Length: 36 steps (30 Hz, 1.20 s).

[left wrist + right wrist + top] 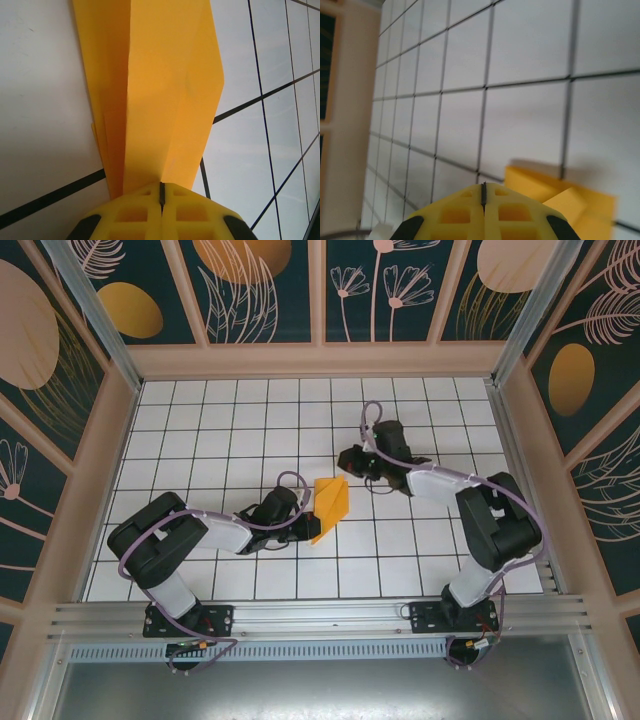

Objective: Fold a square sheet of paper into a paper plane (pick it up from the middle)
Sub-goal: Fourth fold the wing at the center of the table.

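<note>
Gridded worktop (230,420): my left hand (161,186) clamps the folded paper (165,90), likely to hold its creases. My right hand (483,186) hovers nearby, closed on nothing.

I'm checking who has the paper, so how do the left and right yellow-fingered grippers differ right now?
The left gripper is shut on the folded orange-yellow paper; the right gripper is shut on nothing. Paper runs out from between the left gripper's tips; near the right gripper it only lies alongside. Both have yellow fingers pressed together.
</note>
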{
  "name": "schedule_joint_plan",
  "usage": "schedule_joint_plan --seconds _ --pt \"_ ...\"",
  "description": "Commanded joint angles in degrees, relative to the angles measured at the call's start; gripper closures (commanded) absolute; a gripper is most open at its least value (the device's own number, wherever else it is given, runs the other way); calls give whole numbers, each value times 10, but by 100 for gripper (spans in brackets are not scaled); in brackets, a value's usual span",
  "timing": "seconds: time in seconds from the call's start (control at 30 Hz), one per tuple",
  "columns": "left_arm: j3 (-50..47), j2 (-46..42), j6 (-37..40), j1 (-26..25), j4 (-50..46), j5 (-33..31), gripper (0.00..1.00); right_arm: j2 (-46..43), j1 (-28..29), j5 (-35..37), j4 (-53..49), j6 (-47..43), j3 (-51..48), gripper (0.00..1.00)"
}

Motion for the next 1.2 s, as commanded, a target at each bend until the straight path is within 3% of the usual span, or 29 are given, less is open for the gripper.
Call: schedule_joint_plan --seconds 0.0,0.17,0.33,0.5,0.77,1.17 --pt "-27 24 18 1 -146 -12 100 11 26 -17 46 41 -52 96" --pt "-23 21 20 1 -149 -11 100 49 50 -33 66 55 -62 96" --pt "-22 22 20 1 -151 -11 100 82 49 -3 35 51 -63 97" --pt "-1 -18 31 1 -177 5 100 116 45 3 33 56 -74 98" --pt "77 -110 38 2 -249 -29 94 103 47 15 28 55 -89 98" --pt "143 15 12 10 -173 -5 92 110 50 19 44 70 -102 98"
